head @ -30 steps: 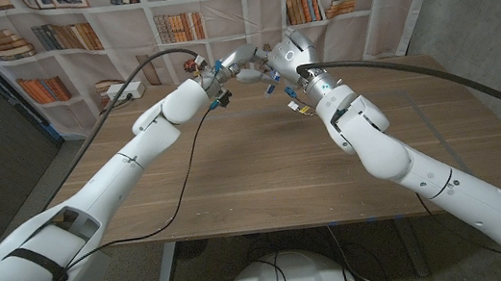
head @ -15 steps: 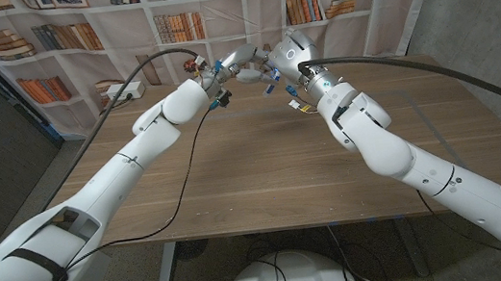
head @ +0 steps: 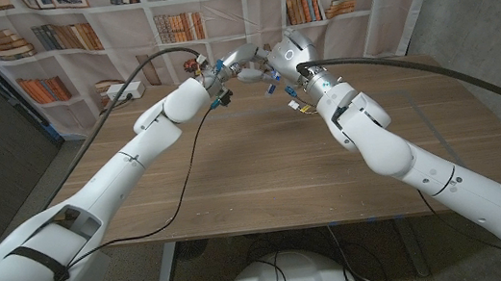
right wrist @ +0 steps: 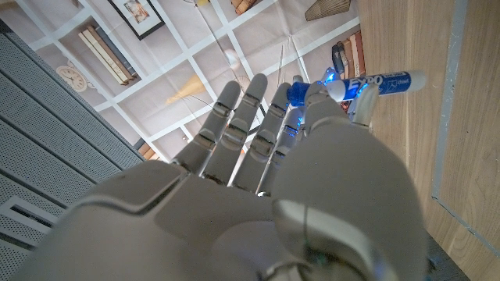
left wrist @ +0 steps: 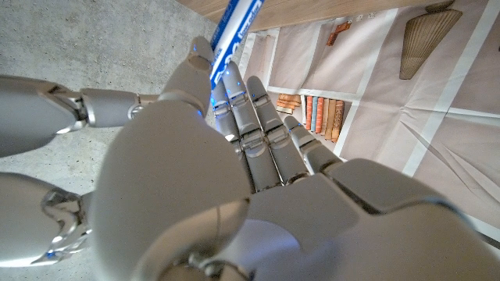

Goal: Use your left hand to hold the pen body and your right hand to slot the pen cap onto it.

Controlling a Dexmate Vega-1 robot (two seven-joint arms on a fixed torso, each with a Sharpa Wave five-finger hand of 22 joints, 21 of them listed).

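Robot hands (head: 255, 67) unmoved, pen (right wrist: 367, 84) still gripped

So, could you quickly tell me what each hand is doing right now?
Left hand: grips the pen body.
Right hand: closed at the pen's blue cap end; the cap's seating cannot be told.

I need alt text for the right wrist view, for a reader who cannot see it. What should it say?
Seen from behind, a grey robot hand reaches up with a white and blue Expo marker at its fingertips. A wooden table fills one side, and a printed bookshelf backdrop lies beyond.
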